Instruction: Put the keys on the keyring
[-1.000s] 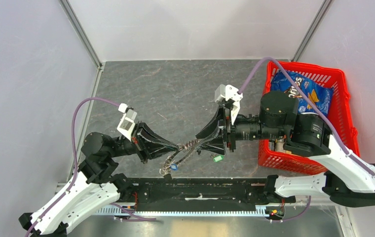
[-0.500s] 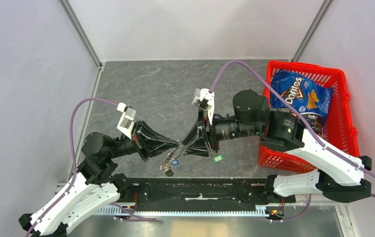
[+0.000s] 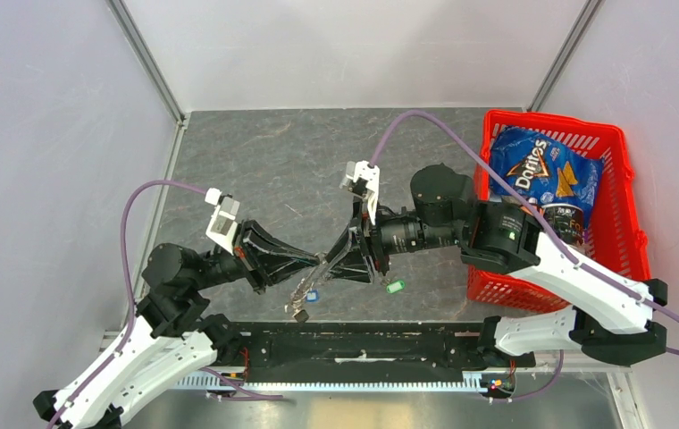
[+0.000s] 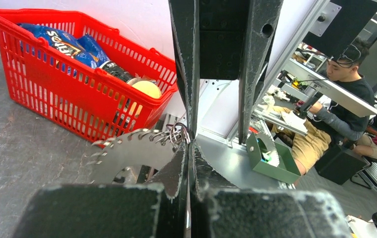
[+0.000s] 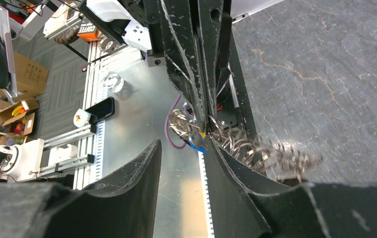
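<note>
My left gripper [image 3: 316,264] [image 4: 190,145] is shut on the wire loops of the keyring [image 3: 305,290], which hangs from its tips well above the table. In the left wrist view the keyring [image 4: 127,148] shows as a grey toothed disc with coils. A blue tag [image 3: 312,296] [image 5: 199,144] and a black-headed key [image 3: 300,314] dangle from the bunch. My right gripper [image 3: 330,260] [image 5: 182,145] is open, tip to tip with the left one, its fingers [image 4: 185,74] either side of the loops. The green-headed key [image 3: 395,287] [image 4: 271,158] lies loose on the table, under the right wrist.
A red basket [image 3: 626,214] with a blue chip bag [image 3: 541,170] and other goods stands at the right edge, close behind the right arm. The black rail [image 3: 363,344] runs along the table's front edge.
My right arm has swung left and brought its gripper up to the left gripper's tips. The hanging bunch has drifted slightly left. The green key has stayed put.
</note>
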Action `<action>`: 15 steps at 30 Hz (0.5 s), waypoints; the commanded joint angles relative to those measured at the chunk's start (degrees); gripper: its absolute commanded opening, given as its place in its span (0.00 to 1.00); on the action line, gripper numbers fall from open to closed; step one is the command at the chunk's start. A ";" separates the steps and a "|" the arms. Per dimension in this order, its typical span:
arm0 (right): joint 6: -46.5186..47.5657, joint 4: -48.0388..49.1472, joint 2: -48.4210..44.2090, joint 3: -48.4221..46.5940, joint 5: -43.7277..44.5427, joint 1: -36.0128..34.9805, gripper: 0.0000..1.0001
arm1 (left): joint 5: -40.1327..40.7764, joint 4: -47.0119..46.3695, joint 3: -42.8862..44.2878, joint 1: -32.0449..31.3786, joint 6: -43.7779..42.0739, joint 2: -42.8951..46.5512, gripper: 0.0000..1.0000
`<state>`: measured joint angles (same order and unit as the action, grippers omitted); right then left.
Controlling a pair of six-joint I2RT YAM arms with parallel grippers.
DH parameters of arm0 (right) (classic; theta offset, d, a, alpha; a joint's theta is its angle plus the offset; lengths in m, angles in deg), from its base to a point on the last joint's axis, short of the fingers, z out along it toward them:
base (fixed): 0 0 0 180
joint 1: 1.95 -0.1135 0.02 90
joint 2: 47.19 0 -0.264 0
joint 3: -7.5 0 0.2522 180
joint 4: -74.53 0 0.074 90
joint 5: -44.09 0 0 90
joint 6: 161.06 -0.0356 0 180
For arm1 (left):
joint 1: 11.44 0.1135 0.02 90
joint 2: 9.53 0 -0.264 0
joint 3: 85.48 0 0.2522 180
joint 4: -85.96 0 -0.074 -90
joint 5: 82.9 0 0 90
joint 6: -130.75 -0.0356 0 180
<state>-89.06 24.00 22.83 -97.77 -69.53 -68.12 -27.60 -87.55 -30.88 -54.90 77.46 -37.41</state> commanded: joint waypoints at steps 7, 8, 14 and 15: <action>1.02 1.53 -1.02 2.63 3.58 -0.09 0.47 | 0.18 -5.29 0.21 0.09 -0.26 2.59 0.02; 1.19 1.61 -1.17 2.73 3.97 -0.07 0.47 | -0.03 -5.73 0.07 0.13 0.00 2.77 0.02; 1.21 2.59 -3.50 2.34 4.18 -0.08 0.47 | -0.86 -6.40 -0.14 0.07 0.56 3.45 0.02; 1.18 2.50 -4.01 2.07 4.28 -0.09 0.47 | -1.05 -6.44 -0.13 0.12 0.64 3.52 0.02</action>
<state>-88.60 23.93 22.28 -94.78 -66.36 -68.12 -27.77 -89.32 -30.88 -54.90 77.39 -34.55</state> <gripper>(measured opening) 0.469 0.022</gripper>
